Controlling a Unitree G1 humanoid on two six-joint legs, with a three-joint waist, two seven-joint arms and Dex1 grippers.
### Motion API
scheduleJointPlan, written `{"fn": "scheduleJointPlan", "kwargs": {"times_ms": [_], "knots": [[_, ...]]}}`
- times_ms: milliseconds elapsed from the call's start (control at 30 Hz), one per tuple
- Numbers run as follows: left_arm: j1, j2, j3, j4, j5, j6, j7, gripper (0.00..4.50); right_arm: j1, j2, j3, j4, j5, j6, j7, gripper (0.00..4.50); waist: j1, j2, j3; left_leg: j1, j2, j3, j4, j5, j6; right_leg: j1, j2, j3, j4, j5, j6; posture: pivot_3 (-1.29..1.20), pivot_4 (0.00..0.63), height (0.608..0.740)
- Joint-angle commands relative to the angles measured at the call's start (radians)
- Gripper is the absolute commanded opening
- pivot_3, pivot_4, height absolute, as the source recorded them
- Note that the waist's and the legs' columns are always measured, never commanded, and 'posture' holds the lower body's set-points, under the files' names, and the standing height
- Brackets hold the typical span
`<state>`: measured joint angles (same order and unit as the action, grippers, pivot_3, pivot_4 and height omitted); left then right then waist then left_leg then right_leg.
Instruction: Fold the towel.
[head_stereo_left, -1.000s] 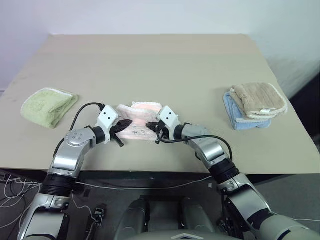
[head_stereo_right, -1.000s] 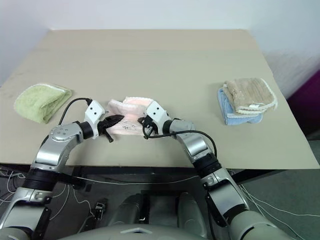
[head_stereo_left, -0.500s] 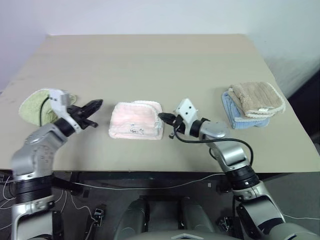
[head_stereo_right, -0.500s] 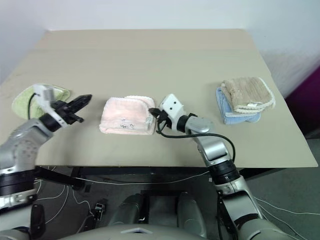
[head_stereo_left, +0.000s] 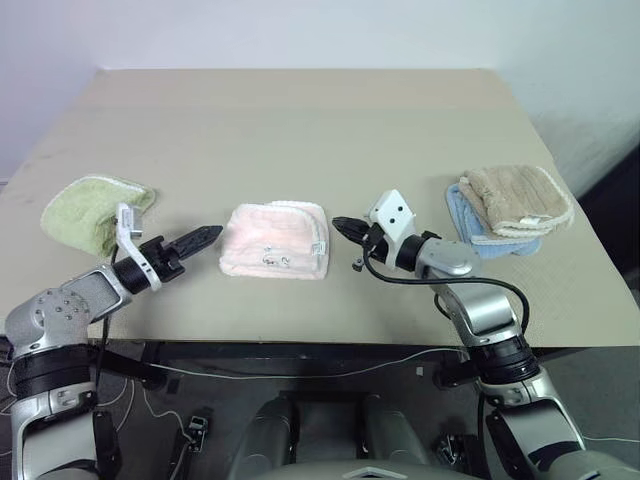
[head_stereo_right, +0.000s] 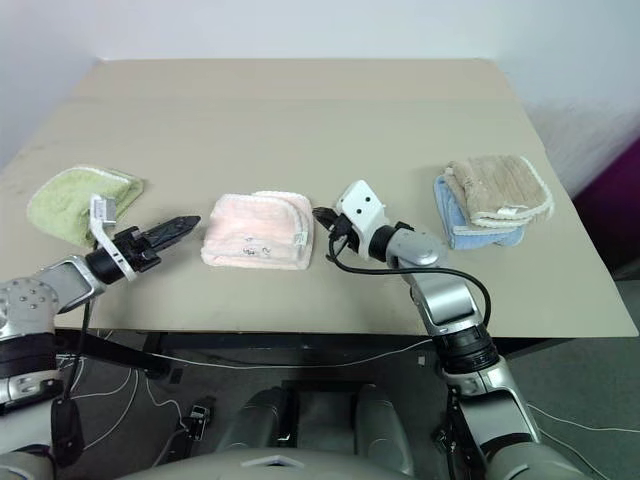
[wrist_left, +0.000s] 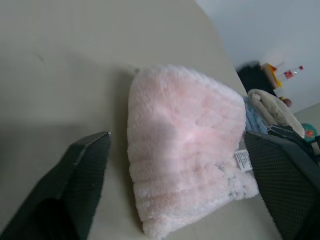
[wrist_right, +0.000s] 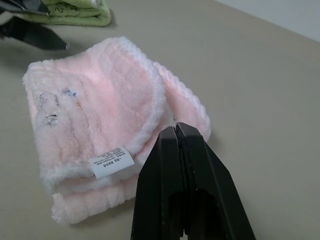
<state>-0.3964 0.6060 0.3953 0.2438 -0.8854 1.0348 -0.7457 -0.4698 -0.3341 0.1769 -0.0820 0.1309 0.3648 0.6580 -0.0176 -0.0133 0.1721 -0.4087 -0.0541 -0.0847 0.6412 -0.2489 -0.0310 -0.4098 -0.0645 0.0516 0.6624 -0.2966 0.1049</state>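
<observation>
The towel (head_stereo_left: 275, 241) is lying folded near the front edge of the surface (head_stereo_left: 300, 120), between the left gripper (head_stereo_left: 205, 237), fingers spread, and the right gripper (head_stereo_left: 343, 226), fingers pressed together; neither is touching it. One green towel (head_stereo_left: 97, 212) is sitting far left; a beige towel (head_stereo_left: 517, 199) is resting on a blue one (head_stereo_left: 470, 232) at right.

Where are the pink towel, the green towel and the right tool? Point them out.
pink towel (head_stereo_left: 275, 240), left eye view, middle of its top.
green towel (head_stereo_left: 92, 212), left eye view, centre of the fold.
right tool (head_stereo_left: 340, 224), left eye view, fingertips.
</observation>
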Motion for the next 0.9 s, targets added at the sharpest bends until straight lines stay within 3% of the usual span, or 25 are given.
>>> {"fn": "scheduleJointPlan", "kwargs": {"times_ms": [33, 433, 900], "knots": [[-0.005, 0.000, -0.066, -0.001, 0.032, 0.006, -0.037, 4.43, 0.006, -0.003, -0.025, -0.064, 0.011, 0.002, -0.018, 0.00, 0.000, 0.000, 0.000, 0.000, 0.000, 0.000, 0.000, 0.000, 0.000, 0.000, 0.000, 0.000, 0.000, 0.000, 0.000, 0.00, 0.150, 0.740], [0.014, -0.057, -0.190, -0.058, 0.066, 0.073, -0.062, 4.43, 0.009, -0.009, -0.043, -0.090, 0.014, 0.023, -0.038, 0.00, 0.007, 0.000, 0.000, 0.000, -0.001, 0.000, 0.000, 0.000, 0.000, 0.001, -0.001, 0.000, 0.000, 0.000, 0.000, 0.00, 0.150, 0.740], [0.036, -0.206, -0.099, -0.137, -0.016, 0.184, 0.062, 4.43, 0.005, -0.011, -0.041, -0.094, 0.010, 0.029, -0.047, 0.00, 0.011, 0.000, 0.000, 0.000, -0.001, -0.001, 0.002, 0.000, 0.001, 0.002, -0.001, -0.001, 0.000, 0.000, 0.000, 0.00, 0.150, 0.740]]}}
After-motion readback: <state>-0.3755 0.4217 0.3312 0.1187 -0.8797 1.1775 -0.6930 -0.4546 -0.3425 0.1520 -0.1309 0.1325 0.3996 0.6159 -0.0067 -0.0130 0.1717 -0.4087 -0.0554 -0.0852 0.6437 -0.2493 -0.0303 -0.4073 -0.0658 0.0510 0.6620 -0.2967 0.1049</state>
